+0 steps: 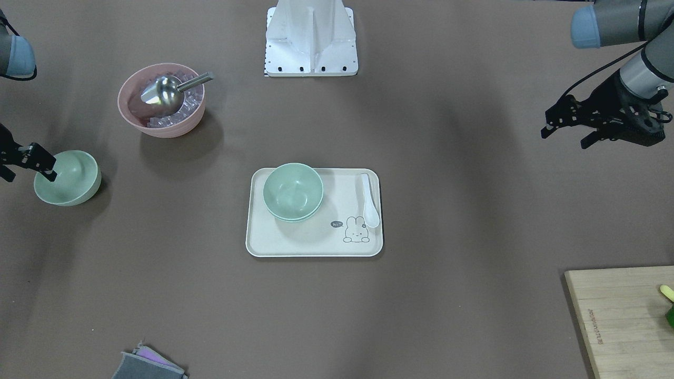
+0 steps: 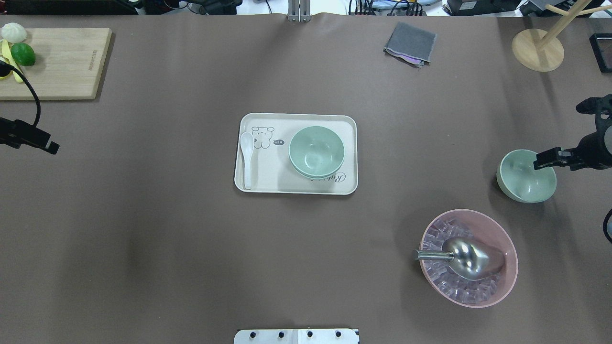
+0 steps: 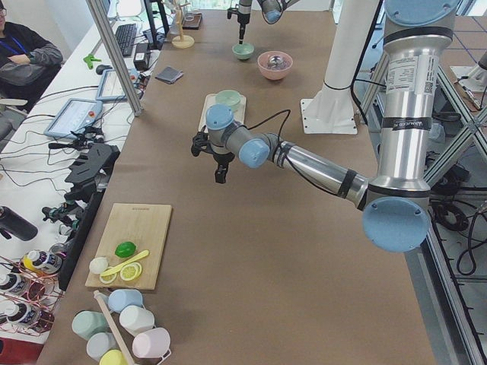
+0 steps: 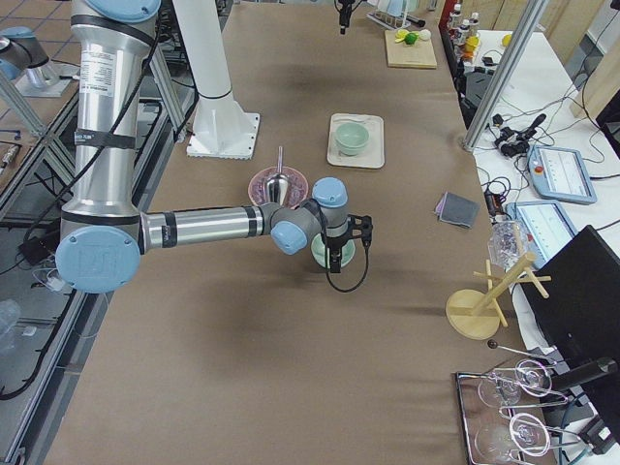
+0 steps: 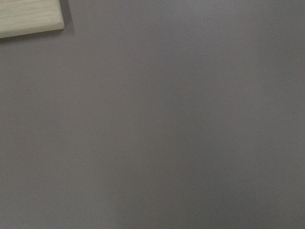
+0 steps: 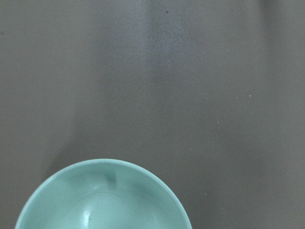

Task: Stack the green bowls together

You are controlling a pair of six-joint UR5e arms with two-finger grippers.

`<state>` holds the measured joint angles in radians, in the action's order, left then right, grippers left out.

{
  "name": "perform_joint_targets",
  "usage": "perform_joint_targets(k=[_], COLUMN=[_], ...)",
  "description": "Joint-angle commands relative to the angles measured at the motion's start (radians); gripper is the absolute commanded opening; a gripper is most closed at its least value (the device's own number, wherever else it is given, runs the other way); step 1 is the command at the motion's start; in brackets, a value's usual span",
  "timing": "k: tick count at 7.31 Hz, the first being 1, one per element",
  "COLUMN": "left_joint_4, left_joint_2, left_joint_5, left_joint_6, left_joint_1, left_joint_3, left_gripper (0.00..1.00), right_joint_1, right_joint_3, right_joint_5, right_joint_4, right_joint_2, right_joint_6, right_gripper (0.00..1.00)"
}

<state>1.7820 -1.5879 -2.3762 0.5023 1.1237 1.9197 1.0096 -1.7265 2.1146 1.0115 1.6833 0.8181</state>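
1. The loose green bowl (image 1: pixel 67 179) is on the table right at the right jaws. One fingertip reaches over its rim into the hollow.
2. The other two green bowls are a nested pair (image 1: pixel 293 190) on the tray (image 1: pixel 316 242). They are well apart from both sets of jaws, roughly between them. A second rim shows just under the top bowl.
3. Progress, as I judge it: two of three are stacked. What is left is to grip the loose bowl, carry it to the tray and drop it into the pair. It does not look lifted yet.
4. Right jaws: they are not clamped on the rim and only straddle it. Both fingers show, spread apart. The right wrist view shows the rim and much of the inside of the bowl at its bottom edge, with no fingers.
5. Left jaws: spread wide and empty, over bare table, far from every bowl. The left wrist view shows only table and a corner of the cutting board (image 5: pixel 28 16).
6. Hard to make out:
   - The lower bowl of the pair is almost fully covered.
   - I cannot call whether the loose bowl sits flat or tipped.
   - The left jaws are mostly out of frame in the overhead view.
7. Other things:
   - A white spoon (image 1: pixel 369 202) lies on the tray beside the pair.
   - The pink bowl (image 1: pixel 158 131), with a metal scoop (image 1: pixel 163 92) in it, is near the right jaws and apart from the loose bowl.
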Motion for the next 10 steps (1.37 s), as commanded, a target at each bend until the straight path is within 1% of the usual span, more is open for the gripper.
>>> perform_joint_targets(k=[1,3,4,5,6,7,8,10], left_joint_4=[0.001,0.001,0.001,0.001,0.001,0.001,0.001,0.001], left_joint_2=[0.003,0.003,0.002,0.002,0.002,0.002,0.000,0.000], left_joint_5=[-0.001,-0.001,-0.001,-0.001,-0.001,-0.001,-0.001,-0.001], left_joint_6=[-0.002,-0.002,-0.002,-0.002,-0.001,-0.001,0.002,0.005], left_joint_1=[0.002,0.002,0.002,0.002,0.002,0.002,0.002,0.002], left_joint_3=[-0.002,-0.002,-0.002,-0.002,-0.002,-0.002,-0.001,0.001], left_gripper=[0.98,0.98,0.98,0.98,0.98,0.98,0.98,0.98], right_joint_1=[-0.037,-0.045,-0.045,-0.043,-0.043,-0.043,-0.042,-0.042], right_joint_3=[0.005,0.044,0.044,0.042,0.041,0.039,0.039,0.030], right_joint_5=[-0.022,-0.024,-0.022,-0.022,-0.019,-0.016,-0.016,-0.012], right_joint_4=[-0.005,-0.124,-0.129,-0.129,-0.129,-0.129,-0.129,-0.128], right_joint_2=[0.003,0.027,0.036,0.036,0.038,0.038,0.038,0.033], right_joint_6=[0.007,0.009,0.009,0.010,0.010,0.010,0.010,0.010], right_gripper=[0.79,0.79,0.72,0.64,0.52,0.28,0.01,0.00])
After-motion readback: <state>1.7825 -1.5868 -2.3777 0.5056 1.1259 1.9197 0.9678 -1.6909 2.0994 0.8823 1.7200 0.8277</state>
